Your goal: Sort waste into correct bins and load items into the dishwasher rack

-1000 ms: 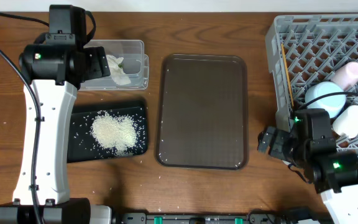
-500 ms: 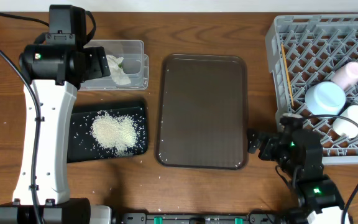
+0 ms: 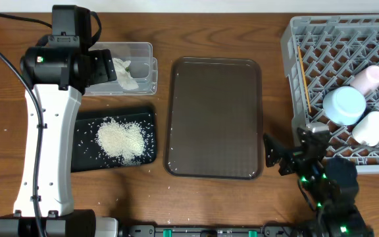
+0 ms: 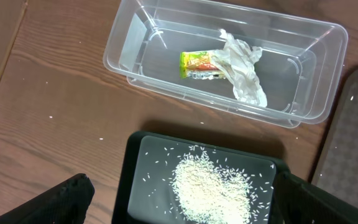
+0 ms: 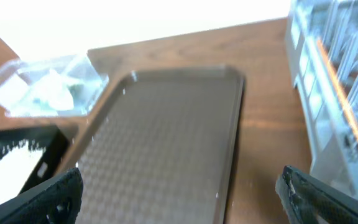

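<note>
Loose rice [image 3: 119,139] lies heaped in the black tray [image 3: 84,155]. Behind it, the clear tub [image 3: 143,49] holds a crumpled napkin [image 4: 244,65] and a yellow-green wrapper [image 4: 199,65]. My left gripper [image 4: 191,205] hangs open above the left end of the clear tub, holding nothing. At the right, the grey rack [image 3: 295,39] holds the pink cup [image 3: 368,78], light-blue bowl [image 3: 344,104], white cup [image 3: 370,127] and chopsticks [image 3: 303,76]. In front of the rack, my right gripper [image 3: 275,155] is open and empty, facing the back of the table.
A large brown textured serving tray [image 3: 214,118] lies bare in the middle, and its near right corner is just beside the right gripper's fingertips [image 3: 268,141]. A few stray rice grains dot the wood around the black tray.
My right arm has risen a little and moved slightly toward the table's back edge, its open gripper now beside the brown tray's corner. The left arm has not moved.
</note>
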### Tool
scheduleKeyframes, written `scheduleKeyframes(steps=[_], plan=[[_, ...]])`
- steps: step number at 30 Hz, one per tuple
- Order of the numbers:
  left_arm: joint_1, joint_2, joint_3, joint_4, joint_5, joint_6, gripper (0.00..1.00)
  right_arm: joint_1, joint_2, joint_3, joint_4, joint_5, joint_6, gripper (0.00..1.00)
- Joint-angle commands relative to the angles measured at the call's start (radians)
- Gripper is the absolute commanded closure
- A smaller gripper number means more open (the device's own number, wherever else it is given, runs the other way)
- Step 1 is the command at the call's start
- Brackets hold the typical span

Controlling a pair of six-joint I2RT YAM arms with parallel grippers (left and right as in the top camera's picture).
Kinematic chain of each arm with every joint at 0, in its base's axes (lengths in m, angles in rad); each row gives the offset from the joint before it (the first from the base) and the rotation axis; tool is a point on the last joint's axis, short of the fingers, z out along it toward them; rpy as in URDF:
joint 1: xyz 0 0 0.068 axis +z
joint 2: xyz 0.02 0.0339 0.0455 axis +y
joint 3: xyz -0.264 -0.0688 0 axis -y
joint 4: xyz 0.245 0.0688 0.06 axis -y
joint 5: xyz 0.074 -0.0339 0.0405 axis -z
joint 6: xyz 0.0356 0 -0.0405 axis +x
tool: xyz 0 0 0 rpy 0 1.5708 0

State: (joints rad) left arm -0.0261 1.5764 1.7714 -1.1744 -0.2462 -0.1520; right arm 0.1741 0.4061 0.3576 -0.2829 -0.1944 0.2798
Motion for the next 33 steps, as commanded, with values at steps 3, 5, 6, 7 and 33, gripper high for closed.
scheduleKeyframes(steps=[3, 5, 6, 7, 33], plan=[[0.004, -0.007, 0.0, -0.003, -0.009, 0.009, 0.04, 0.001, -0.101, -0.019, 0.003, 0.049, -0.019, 0.01], [0.004, -0.007, 0.0, -0.003, -0.009, 0.01, 0.04, 0.001, -0.139, -0.031, 0.003, 0.057, -0.018, 0.01], [0.004, -0.007, 0.0, -0.003, -0.009, 0.01, 0.04, 0.001, -0.159, -0.041, 0.003, 0.062, -0.014, 0.01], [0.004, -0.007, 0.0, -0.003, -0.009, 0.01, 0.04, 0.001, -0.177, -0.05, 0.003, 0.065, -0.014, 0.01], [0.004, -0.007, 0.0, -0.003, -0.009, 0.01, 0.04, -0.147, -0.401, -0.352, 0.209, 0.167, -0.016, 0.01]])
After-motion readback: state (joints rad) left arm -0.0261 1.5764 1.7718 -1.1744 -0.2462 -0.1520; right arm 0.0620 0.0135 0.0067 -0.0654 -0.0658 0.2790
